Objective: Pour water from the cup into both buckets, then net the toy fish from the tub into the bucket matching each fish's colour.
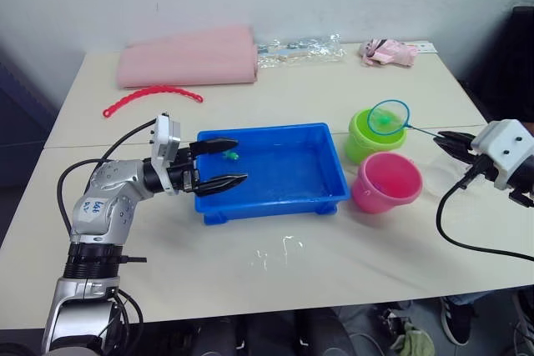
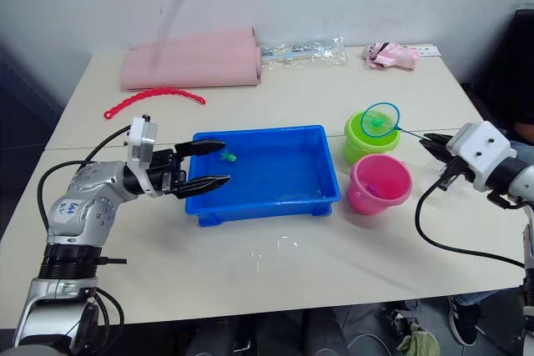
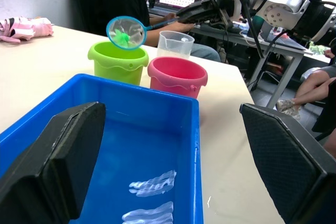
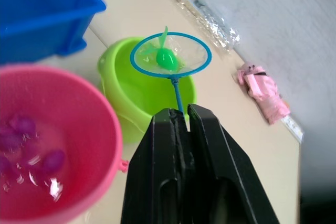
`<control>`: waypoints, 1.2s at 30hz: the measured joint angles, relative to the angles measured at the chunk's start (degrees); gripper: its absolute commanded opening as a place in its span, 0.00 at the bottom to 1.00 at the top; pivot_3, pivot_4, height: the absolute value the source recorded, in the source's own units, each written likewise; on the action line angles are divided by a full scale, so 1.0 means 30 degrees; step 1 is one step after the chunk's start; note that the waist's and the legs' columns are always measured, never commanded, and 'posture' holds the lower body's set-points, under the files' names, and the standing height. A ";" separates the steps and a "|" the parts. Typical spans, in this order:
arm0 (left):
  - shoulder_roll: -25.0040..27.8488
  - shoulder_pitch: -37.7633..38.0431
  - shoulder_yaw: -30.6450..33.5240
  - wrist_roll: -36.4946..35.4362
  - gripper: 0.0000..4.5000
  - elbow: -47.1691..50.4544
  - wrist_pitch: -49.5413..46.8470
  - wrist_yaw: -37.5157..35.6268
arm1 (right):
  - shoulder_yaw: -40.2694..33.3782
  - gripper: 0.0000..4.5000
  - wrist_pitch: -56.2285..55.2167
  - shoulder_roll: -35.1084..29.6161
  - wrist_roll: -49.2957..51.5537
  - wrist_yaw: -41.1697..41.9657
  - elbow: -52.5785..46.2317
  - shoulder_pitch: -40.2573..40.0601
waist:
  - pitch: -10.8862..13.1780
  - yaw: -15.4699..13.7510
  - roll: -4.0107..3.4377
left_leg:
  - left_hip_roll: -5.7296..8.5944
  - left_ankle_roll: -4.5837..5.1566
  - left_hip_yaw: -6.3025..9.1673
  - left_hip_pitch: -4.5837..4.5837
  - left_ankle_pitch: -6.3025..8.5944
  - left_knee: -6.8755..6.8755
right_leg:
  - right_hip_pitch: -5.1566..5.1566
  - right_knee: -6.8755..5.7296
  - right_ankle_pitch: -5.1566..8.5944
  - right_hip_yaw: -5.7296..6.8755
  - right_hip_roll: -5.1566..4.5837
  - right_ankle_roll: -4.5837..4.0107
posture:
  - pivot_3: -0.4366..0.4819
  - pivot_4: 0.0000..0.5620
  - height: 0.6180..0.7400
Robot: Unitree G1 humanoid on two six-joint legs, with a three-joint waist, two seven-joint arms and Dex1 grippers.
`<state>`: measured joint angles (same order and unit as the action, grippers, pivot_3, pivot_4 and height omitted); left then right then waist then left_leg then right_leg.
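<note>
Between your two grippers sits the tub (image 1: 271, 174), a shallow bright blue rectangular tray with a flared rim and a film of water on its floor; one small green toy fish (image 1: 233, 156) lies in it near your left gripper's upper finger. Your left gripper (image 1: 224, 162) hovers at the tub's near end with its two black fingers spread wide and nothing between them. A white sticker on that arm (image 1: 98, 207) carries handwriting too small to read. Beyond the tub's far end from that gripper stand the two buckets, touching or nearly so: the green bucket (image 1: 365, 133), lime with a rolled rim, and the pink bucket (image 1: 386, 182), which holds water and several dark pink fish (image 4: 24, 125) at the bottom. Past the buckets in the left wrist view stands the cup (image 3: 175, 44), clear plastic with a pour lip, close behind the pink bucket. Your right gripper (image 1: 442, 141) has its fingers pinched tight on the thin handle of the net (image 1: 389, 117). Straight out ahead of those fingers, the blue-hooped net hangs over the green bucket's mouth with a green fish (image 4: 167, 58) resting in its mesh. Farther off the table carries a folded pink cloth (image 1: 187, 57), a red beaded strip (image 1: 150, 95), a crinkled clear bag (image 1: 300, 48) and a small pink toy (image 1: 389, 52).
</note>
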<state>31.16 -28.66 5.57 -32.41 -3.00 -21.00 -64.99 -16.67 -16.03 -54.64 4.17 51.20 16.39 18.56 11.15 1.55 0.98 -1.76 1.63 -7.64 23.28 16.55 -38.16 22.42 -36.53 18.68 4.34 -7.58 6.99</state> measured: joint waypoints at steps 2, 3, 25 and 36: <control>-0.0054 -0.0031 0.0000 0.0029 0.99 -0.0007 0.0145 0.0099 | 0.0454 0.00 -0.2075 -0.0546 -0.1222 -0.0650 0.1312 0.0511 | 0.0000 0.0012 -0.0001 | 0.0000 0.0002 -0.0003 -0.0002 -0.0002 -0.0006 | 0.0000 0.0000 0.0000 -0.0006 -0.0003 0.0000 | 0.48 0.27 1.00; -0.0116 -0.0067 0.0009 0.0037 0.99 -0.0023 0.0219 0.0178 | 0.0833 0.00 -0.3601 -0.0972 -0.2122 -0.1189 0.2102 0.0829 | 0.0000 0.0014 -0.0001 | -0.0001 0.0002 -0.0002 -0.0005 -0.0003 -0.0008 | -0.0002 0.0002 0.0000 -0.0006 -0.0003 0.0000 | 0.48 0.27 1.00; -0.1100 -0.0855 -0.0571 0.1090 0.99 -0.2276 0.2104 -0.0057 | 0.5555 0.00 -0.9359 -0.4034 -1.1561 -0.8257 0.3901 0.3845 | 0.0003 0.0023 -0.0008 | -0.0007 -0.0011 -0.0017 -0.0014 -0.0011 -0.0017 | 0.0004 0.0004 0.0001 -0.0029 0.0001 0.0000 | 0.48 0.27 1.00; -0.1239 -0.1195 -0.0575 0.1206 0.99 -0.3100 0.2877 -0.0329 | 0.7014 0.00 -1.1047 -0.5160 -1.2240 -0.8128 0.3999 0.5747 | 0.0006 0.0038 -0.0013 | -0.0010 -0.0009 -0.0024 -0.0015 -0.0012 -0.0029 | 0.0011 0.0001 0.0001 -0.0035 0.0000 0.0000 | 0.48 0.27 1.00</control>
<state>27.44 -32.25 3.84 -28.79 -12.30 -12.37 -65.98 4.37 -49.17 -70.12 -32.55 26.82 28.39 35.80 11.17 1.66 0.94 -1.79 1.60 -7.71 23.24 16.51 -38.25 22.46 -36.53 18.68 4.24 -7.58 6.99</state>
